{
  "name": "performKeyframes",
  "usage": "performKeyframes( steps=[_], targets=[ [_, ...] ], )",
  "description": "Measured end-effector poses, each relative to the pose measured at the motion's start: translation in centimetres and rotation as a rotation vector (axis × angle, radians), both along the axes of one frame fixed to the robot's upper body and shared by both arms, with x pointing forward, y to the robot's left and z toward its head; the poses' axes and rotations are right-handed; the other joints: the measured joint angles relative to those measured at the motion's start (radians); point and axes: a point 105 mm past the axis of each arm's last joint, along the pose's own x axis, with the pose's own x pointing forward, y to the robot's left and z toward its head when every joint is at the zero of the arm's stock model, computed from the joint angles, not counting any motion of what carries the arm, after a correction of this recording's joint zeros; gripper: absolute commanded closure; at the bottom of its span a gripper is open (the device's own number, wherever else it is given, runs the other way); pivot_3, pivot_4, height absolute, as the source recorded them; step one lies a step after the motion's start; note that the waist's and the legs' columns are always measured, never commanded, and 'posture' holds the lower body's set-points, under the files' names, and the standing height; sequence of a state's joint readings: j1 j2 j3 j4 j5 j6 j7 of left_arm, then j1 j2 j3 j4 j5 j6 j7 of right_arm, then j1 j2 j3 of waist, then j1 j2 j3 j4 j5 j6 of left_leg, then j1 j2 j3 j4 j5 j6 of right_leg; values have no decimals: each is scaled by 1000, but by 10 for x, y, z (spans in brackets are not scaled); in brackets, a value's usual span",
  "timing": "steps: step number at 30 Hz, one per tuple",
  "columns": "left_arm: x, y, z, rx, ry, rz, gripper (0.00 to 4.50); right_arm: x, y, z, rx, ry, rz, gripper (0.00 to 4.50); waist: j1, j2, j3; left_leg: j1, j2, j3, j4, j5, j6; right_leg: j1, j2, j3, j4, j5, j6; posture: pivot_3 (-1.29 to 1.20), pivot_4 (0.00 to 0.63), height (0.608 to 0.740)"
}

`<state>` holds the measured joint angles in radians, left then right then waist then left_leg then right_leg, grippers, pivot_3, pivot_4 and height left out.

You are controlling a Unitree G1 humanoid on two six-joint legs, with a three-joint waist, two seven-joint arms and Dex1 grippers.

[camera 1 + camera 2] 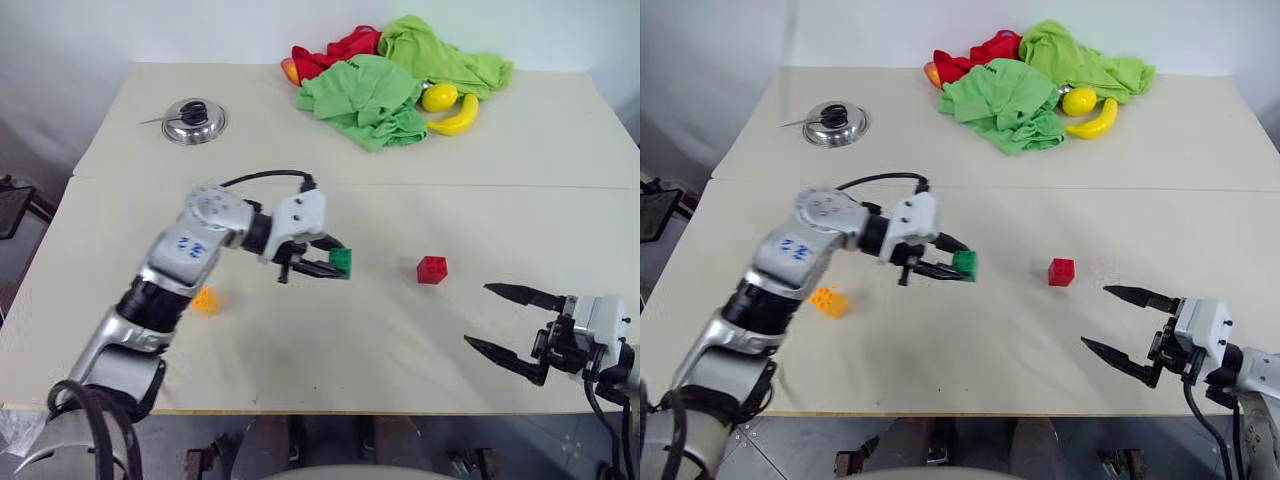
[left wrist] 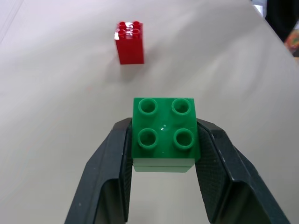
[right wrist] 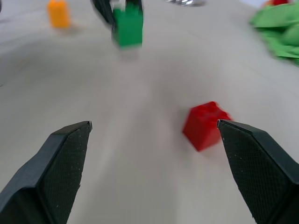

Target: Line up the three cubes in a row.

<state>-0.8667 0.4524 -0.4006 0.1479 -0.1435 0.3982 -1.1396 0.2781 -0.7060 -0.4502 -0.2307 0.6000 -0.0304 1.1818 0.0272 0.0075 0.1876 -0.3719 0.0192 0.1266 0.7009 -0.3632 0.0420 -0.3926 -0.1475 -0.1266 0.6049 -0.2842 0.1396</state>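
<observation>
Left gripper [image 1: 335, 264] is pinching the green studded plastic brick [image 1: 341, 262] between its two black fingers, holding it just above the beige tabletop [image 1: 970, 350] near the middle. My right gripper [image 1: 1118, 322] is spread wide with nothing in it, hanging low near the front right edge of the table.

Plenty of bare table between the two grippers. The red studded plastic brick [image 1: 432, 269] sits alone out there, well apart from the green one and a bit ahead of the right gripper's tips. The orange-yellow studded plastic brick [image 1: 828, 300] sits off to the left, tucked right beside my left forearm. Far edge is more cluttered: a pile of green and red cloths [image 1: 385, 75], a yellow banana [image 1: 455, 117] and lemon [image 1: 439, 96], plus a shiny metal lid [image 1: 194, 120] off on the left.

From the left wrist view I get the green brick's four studs facing up, fingers [image 2: 112, 172] flat against its two sides, red brick straight ahead. Right wrist view puts the red brick just off the inside of one fingertip [image 3: 254, 158], which the head views don't really get across.
</observation>
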Motion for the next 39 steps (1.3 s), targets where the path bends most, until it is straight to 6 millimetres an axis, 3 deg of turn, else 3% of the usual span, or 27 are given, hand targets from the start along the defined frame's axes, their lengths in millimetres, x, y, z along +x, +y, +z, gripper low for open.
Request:
performKeyframes(
  steps=[7, 13, 22, 27, 29, 33, 37, 39],
  targets=[
    [21, -22, -19, 8, 16, 54, 3017, -2, -4, -6, 46, -8, -76, 0, -2, 0, 0, 0, 0, 0, 0, 0, 1, 0, 0, 1, 0, 0, 1, 0, 150, 740],
    [21, -31, -25, 3, 28, 41, 3017, -3, -1, -8, 51, -23, -97, 0, -2, 0, 0, 0, 0, 0, 0, 0, 1, 0, -1, 1, 1, 0, 1, 0, 150, 740],
    [19, -30, -28, 34, 29, 18, 173, -2, 2, -10, 56, -21, -95, 0, -2, 0, 0, 0, -1, 0, 0, 1, 1, 0, -1, 0, 1, 0, 1, 0, 150, 740],
    [11, -25, -8, -13, 32, -32, 51, 4, 7, -5, 63, -47, -75, 0, -3, 0, 0, 0, 0, -1, 0, 1, 1, 0, -1, 0, 1, 0, 1, 0, 150, 740],
    [6, -14, 3, -13, 23, -62, 51, 7, 12, -4, 74, -49, -53, 0, -7, 0, 0, 1, 0, 0, 0, 1, 1, 0, -1, 1, 2, 0, 1, 0, 150, 740],
    [6, 28, 25, -11, -12, -69, 51, 18, 24, 4, 120, -49, -1, 0, -13, 0, 0, 0, 1, 0, 1, 2, 0, -1, -1, 1, 3, 0, 1, 0, 150, 740],
    [-20, 71, 68, -267, -64, -210, 51, 27, 49, 16, 159, -50, 115, 0, -20, 0, 0, 0, 6, -2, 2, 2, 0, -1, -1, 0, 5, 0, 0, 0, 150, 740],
    [-23, 94, 69, -293, -78, -154, 51, 28, 59, 18, 164, -45, 167, 0, -23, 0, 0, 0, 6, -2, 3, 2, 0, -1, -1, 0, 5, 0, 0, 0, 150, 740]
  ],
)
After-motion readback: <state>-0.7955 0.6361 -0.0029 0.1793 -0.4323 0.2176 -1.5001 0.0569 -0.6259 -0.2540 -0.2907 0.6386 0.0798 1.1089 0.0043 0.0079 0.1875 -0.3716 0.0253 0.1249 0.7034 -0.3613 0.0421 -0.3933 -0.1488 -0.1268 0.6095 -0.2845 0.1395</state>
